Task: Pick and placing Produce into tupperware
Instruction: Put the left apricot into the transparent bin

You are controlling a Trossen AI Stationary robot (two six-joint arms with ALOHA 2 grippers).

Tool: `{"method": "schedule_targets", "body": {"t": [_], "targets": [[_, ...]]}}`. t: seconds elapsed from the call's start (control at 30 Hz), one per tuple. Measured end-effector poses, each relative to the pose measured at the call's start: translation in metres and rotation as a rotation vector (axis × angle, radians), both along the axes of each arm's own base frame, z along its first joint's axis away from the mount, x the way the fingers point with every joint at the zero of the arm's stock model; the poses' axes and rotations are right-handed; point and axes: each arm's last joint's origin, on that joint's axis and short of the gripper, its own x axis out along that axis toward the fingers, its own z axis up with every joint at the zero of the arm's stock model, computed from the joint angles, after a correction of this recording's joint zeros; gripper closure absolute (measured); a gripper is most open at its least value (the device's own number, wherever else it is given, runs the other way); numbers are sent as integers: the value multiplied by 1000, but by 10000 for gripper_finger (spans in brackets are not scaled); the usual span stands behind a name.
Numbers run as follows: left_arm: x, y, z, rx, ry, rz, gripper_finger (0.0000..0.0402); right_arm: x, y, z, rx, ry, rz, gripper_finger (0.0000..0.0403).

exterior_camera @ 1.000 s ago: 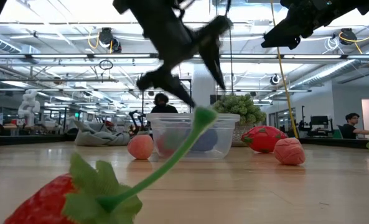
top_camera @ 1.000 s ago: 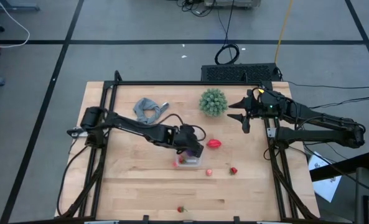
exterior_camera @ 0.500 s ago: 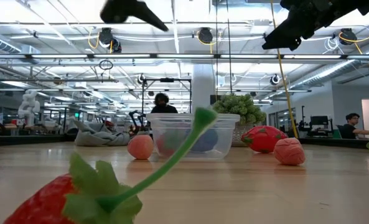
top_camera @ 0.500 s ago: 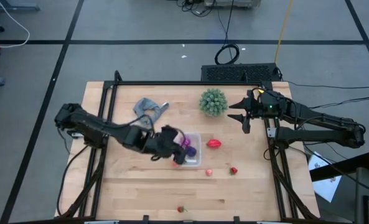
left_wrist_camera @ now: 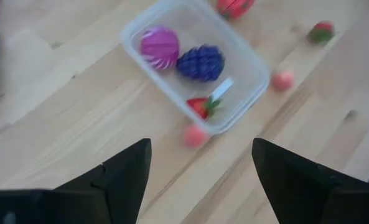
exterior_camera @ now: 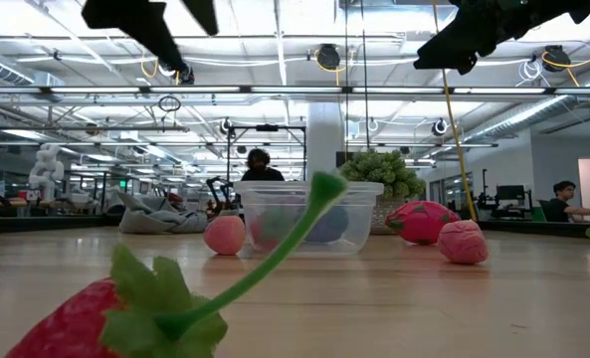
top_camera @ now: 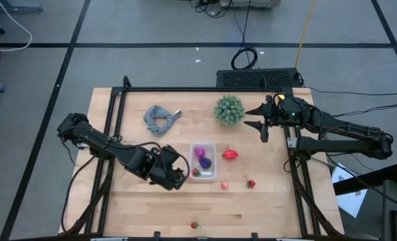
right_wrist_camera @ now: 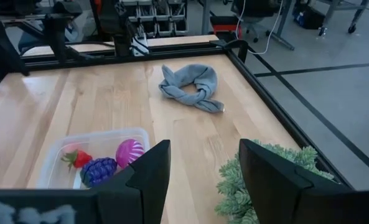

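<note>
Tupperware [top_camera: 203, 161] is seen mid-worktop [top_camera: 138, 207], holding a magenta ball [left_wrist_camera: 158, 46], a purple berry [left_wrist_camera: 200, 63] and a strawberry [left_wrist_camera: 202, 106]. At its 9 o'clock, the left tool [top_camera: 176, 175] is spread, empty. At 2 o'clock, the right tool [top_camera: 260, 124] is parted, idle.

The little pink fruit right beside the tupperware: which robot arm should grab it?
Probably the left. Its open left gripper hovers near the pink fruit by the tupperware; the right gripper waits open beside the green plant.
</note>
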Motion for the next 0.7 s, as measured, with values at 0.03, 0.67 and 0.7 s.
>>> {"method": "schedule_targets", "body": {"t": [0.03,0.67,0.7], "targets": [[-2,-1,-1,8,13,-12,119,0,0,0,0,0,0,220],[-13,-33,-54,145,-29,-358,119,0,0,1,12,-19,-6,220],[-13,-33,-57,142,-26,-355,119,1,0,2,4,-19,-3,220]]}}
